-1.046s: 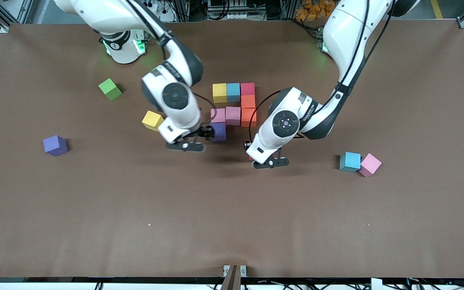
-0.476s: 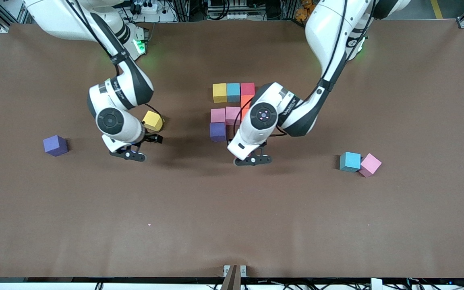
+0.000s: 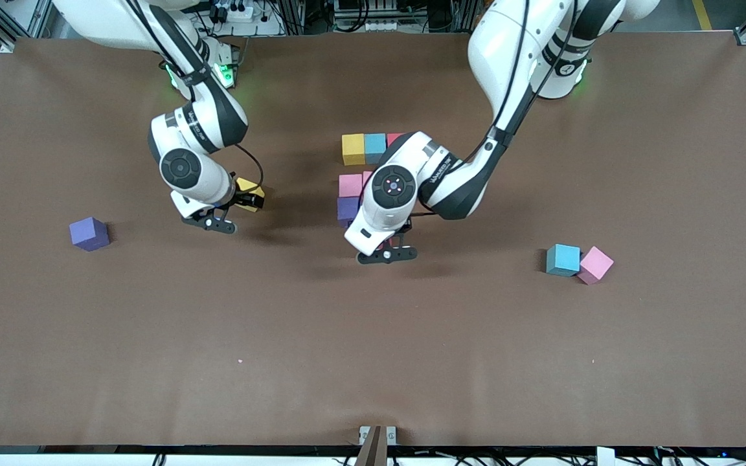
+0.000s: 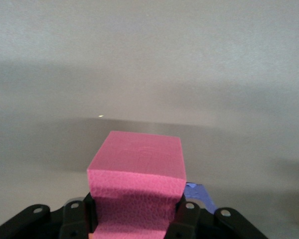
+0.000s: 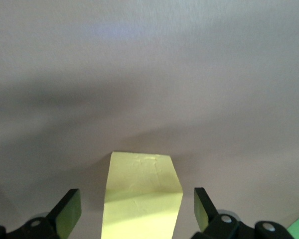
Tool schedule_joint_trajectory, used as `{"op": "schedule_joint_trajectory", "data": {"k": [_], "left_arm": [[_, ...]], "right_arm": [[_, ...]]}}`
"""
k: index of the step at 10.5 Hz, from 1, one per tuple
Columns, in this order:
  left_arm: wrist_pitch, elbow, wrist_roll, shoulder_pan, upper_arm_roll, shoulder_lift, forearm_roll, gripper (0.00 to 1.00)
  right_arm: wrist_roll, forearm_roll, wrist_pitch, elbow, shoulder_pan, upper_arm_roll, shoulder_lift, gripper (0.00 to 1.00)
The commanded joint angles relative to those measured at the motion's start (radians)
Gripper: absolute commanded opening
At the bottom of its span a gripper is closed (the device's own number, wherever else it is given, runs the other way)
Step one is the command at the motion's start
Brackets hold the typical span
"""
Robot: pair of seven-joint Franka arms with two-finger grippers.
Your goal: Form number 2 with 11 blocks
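1. Left claw [image 3: 387,249] at frame centre pinches a pink block [image 4: 137,186], over the counter [image 3: 373,349] just below the purple block [image 3: 348,208] of the number 2 [image 3: 363,169].
2. Right claw [image 3: 243,202], centre-left, spread around the yellow block [image 5: 142,196].
3. Block in the left claw sits nearest the open slot.

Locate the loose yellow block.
In the front view, the yellow block sits on the table between the open fingers of the right end effector, toward the right arm's end from the digit.
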Motion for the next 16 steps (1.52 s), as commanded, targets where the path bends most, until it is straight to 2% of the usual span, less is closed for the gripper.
{"op": "schedule_joint_trajectory", "data": {"k": [1,5,14,16], "left_arm": [[-0.050,0.118,-0.039,-0.041,0.047,0.075,-0.030,0.00],[-0.050,0.209,-0.037,-0.056,0.047,0.141,-0.031,0.00],[-0.001,0.216,0.040,-0.085,0.048,0.182,-0.031,0.00],[0.019,0.216,0.035,-0.085,0.048,0.186,-0.069,0.00]], "right_arm": [[0.008,0.077,0.059,-0.087,-0.002,0.006,-0.043,1.00],[0.008,0.188,0.079,-0.089,-0.002,0.006,-0.009,1.00],[0.002,0.188,0.122,-0.089,0.002,0.004,0.037,0.98],[0.002,0.188,0.122,-0.089,-0.001,0.004,0.035,0.23]]}}
